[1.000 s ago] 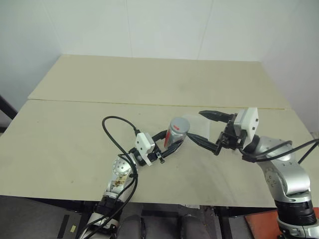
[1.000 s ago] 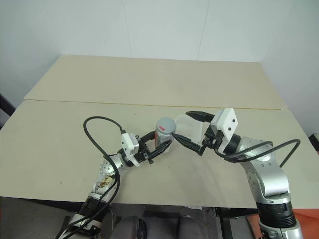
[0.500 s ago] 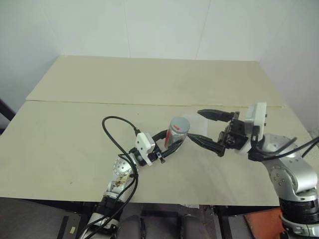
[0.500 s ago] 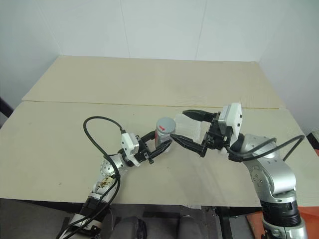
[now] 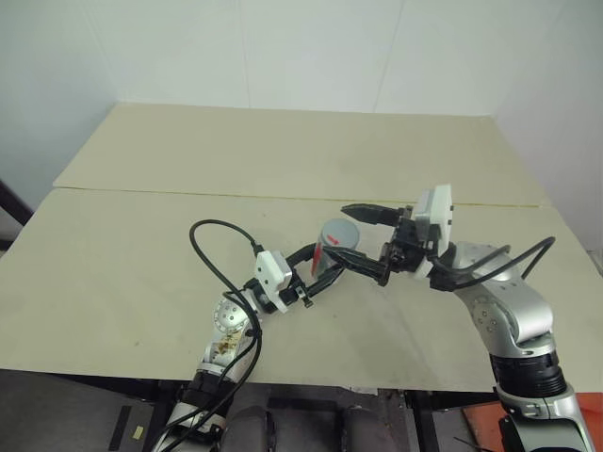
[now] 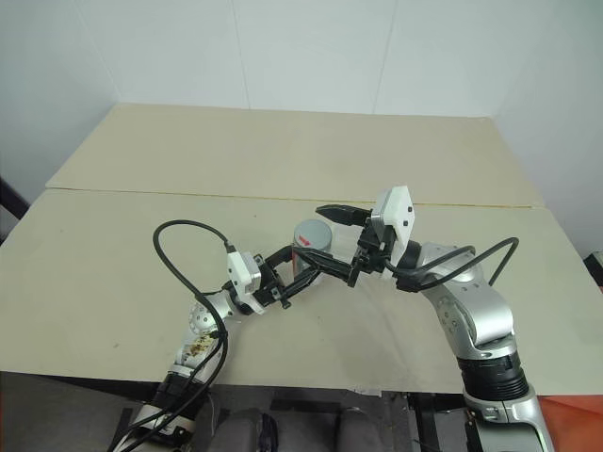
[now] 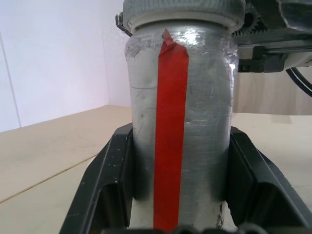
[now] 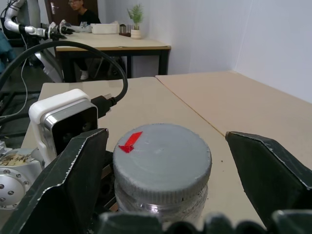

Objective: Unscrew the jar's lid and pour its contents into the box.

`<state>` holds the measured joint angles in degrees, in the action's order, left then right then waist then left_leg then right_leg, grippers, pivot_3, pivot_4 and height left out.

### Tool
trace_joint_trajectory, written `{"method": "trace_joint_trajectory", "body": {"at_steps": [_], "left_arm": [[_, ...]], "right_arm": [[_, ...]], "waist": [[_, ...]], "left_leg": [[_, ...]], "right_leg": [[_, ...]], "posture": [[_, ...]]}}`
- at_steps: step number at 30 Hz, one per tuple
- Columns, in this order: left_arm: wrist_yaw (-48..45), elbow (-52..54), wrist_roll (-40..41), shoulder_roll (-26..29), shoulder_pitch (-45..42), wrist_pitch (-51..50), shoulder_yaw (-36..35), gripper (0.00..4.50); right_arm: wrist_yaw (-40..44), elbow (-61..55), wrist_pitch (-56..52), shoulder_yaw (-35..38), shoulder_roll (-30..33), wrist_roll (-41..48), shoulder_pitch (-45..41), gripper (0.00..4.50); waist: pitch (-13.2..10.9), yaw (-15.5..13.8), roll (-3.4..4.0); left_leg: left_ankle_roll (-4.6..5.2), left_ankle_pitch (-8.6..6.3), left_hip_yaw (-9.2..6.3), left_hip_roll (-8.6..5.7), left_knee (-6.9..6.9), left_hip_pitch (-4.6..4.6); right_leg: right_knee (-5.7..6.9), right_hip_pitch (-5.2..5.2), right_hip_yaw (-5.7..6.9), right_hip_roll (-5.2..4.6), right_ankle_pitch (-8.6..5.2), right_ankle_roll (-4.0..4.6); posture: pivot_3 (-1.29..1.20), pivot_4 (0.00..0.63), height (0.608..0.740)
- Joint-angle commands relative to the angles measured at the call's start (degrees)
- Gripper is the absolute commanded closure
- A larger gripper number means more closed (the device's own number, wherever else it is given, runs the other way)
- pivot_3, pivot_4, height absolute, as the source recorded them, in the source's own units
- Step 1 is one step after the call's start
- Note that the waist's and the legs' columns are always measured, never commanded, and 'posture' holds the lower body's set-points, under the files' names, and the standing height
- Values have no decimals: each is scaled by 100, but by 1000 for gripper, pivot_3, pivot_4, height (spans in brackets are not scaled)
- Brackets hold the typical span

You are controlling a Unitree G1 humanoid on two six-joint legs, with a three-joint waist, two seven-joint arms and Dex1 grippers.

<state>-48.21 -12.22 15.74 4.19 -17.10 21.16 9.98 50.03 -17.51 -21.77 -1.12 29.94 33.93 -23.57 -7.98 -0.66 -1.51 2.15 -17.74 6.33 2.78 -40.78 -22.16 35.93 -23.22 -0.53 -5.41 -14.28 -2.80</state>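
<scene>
Gripping the jar (image 5: 332,252) low on its body, our left claw (image 5: 321,266) pinches it upright near the front middle of the table (image 5: 141,245), one black finger pressed to each side of the silver wall, with the red strip of tape running up the jar between them. We see the grey lid (image 8: 162,157) seated on the jar's mouth, a small red mark near its edge. Our right claw (image 5: 363,239) comes in from the right with its fingers spread wide, one on each side of the lid and neither touching it; in the right wrist view the lid sits midway between the two fingers with a gap on both sides. Just behind the right claw we can make out only a faint clear patch that may be the box, too hidden by the arm to be sure. Beyond the jar the table runs bare to a seam across its width, and past that a second bare board reaches the white walls.
</scene>
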Motion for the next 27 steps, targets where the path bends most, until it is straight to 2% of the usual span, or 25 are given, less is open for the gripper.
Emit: {"method": "trace_joint_trajectory", "body": {"at_steps": [1,9,12,15,27], "left_arm": [[14,119,17,-40,-9,172,16,2403],[43,142,10,-59,5,157,35,2403],[49,158,8,-48,25,146,40,2403],[53,165,10,-24,47,103,36,2403],[-133,217,111,85,55,-25,86,2403]], "right_arm": [[117,-104,58,47,9,33,-70,0],[150,-115,113,52,-42,-6,-56,0],[149,-134,100,47,-49,-1,-35,594],[16,-143,181,25,-106,-135,-27,1546],[346,-10,248,52,-39,-227,-131,1546]], "waist": [[0,2,0],[0,1,0],[0,1,0],[0,3,0],[0,4,0]], "left_leg": [[0,0,0,0,0,0],[0,0,0,1,0,0],[0,0,0,0,0,0],[0,0,0,1,0,1],[0,0,0,1,0,1]], "right_leg": [[0,0,0,0,0,0],[1,0,0,0,0,0],[1,0,0,0,0,0],[1,0,0,0,0,0],[1,-1,0,1,0,0]], "posture": [[0,150,740],[0,150,740],[0,150,740],[0,150,740],[0,150,740]]}}
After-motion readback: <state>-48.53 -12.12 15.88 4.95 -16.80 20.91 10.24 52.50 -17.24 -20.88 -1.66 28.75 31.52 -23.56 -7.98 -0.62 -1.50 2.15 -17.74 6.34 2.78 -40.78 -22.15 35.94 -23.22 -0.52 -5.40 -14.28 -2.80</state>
